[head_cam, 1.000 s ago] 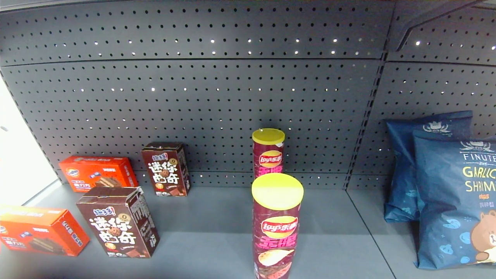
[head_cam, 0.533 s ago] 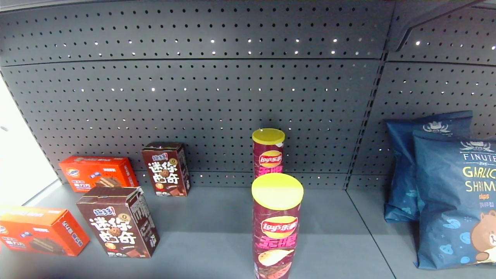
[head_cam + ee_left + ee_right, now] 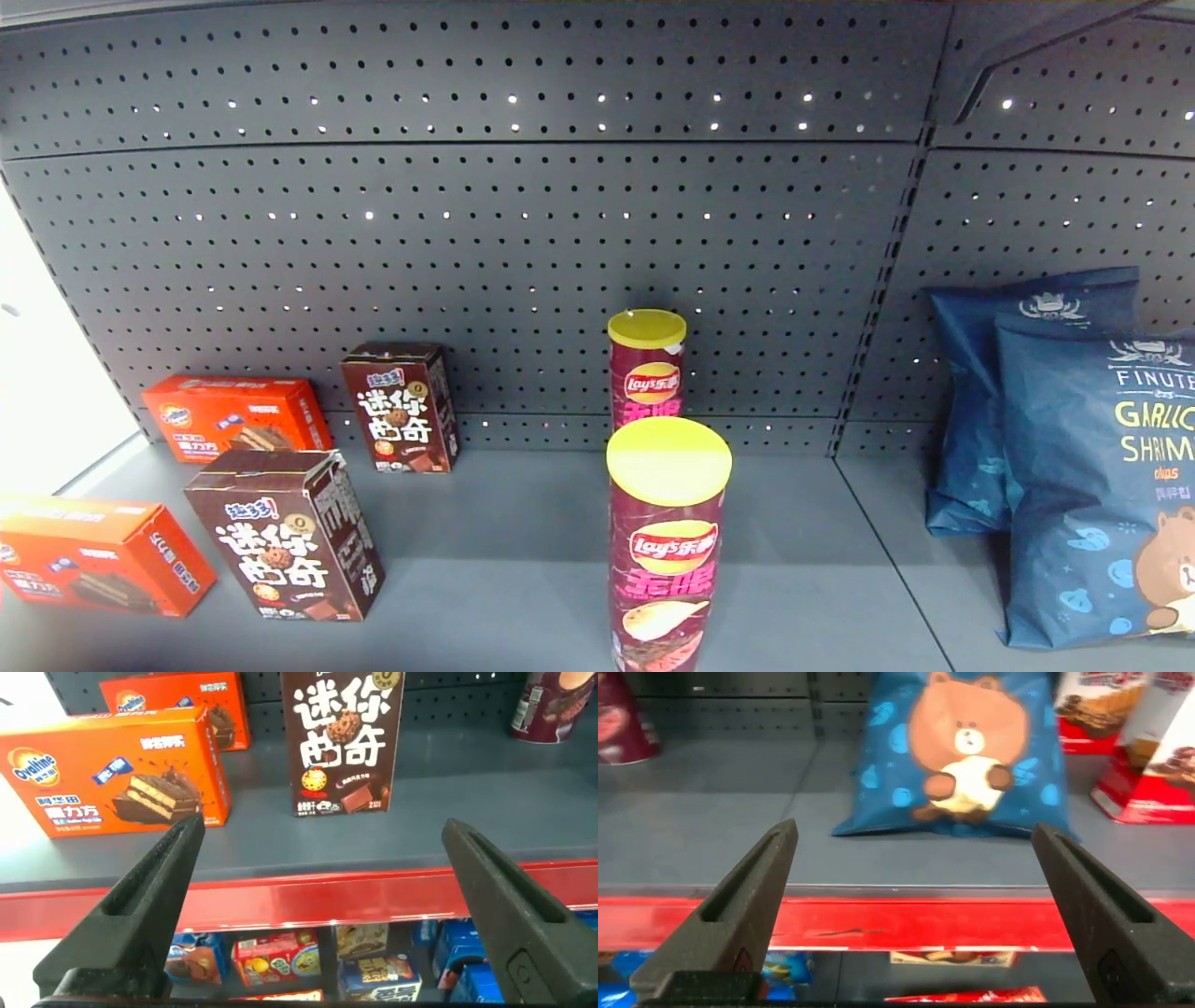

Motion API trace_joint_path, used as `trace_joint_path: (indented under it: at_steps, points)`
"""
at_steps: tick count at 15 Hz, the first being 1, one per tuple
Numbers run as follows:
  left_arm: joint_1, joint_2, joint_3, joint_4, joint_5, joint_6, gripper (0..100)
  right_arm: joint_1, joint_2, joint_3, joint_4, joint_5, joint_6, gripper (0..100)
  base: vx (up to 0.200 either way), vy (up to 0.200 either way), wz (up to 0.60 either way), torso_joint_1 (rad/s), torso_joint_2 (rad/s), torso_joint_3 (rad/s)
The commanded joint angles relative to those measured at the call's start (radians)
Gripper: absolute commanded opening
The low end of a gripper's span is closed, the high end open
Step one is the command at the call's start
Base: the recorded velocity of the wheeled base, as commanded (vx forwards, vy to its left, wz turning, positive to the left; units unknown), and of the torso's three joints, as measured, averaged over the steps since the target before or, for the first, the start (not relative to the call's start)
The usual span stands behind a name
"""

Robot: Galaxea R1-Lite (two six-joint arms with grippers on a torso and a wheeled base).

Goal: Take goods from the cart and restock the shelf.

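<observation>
Nothing has moved. The left gripper (image 3: pixel 322 831) and right gripper (image 3: pixel 915 831) are spread wide and hold nothing. The chip can (image 3: pixel 666 551) looks light, stiff and slippery; grab its middle.

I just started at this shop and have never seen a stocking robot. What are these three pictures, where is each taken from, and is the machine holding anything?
It is a two-armed robot facing a shelf. The wide picture comes from its head camera. It shows two upright chip cans, one behind the other, with brown cookie boxes and orange boxes to the left and blue snack bags to the right. The other two come from cameras on its wrists. The dark prongs are gripper fingers: the left gripper faces the boxes, the right gripper a bear-printed bag. Both are open and hold nothing.
</observation>
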Motion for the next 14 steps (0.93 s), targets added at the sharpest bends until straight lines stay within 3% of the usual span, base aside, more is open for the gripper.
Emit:
trace_joint_path:
  at_steps: [1,14]
  points:
    - [0.0,-0.004,0.0,0.0,0.0,-0.001,100,0.001,-0.001,0.0,-0.002,0.041,-0.003,100,0.0,0.0,0.0,0.0,0.0,0.0]
    - [0.0,-0.004,0.0,0.0,0.0,0.001,100,0.0,-0.001,0.0,0.0,0.045,0.002,100,0.0,0.0,0.0,0.0,0.0,0.0]
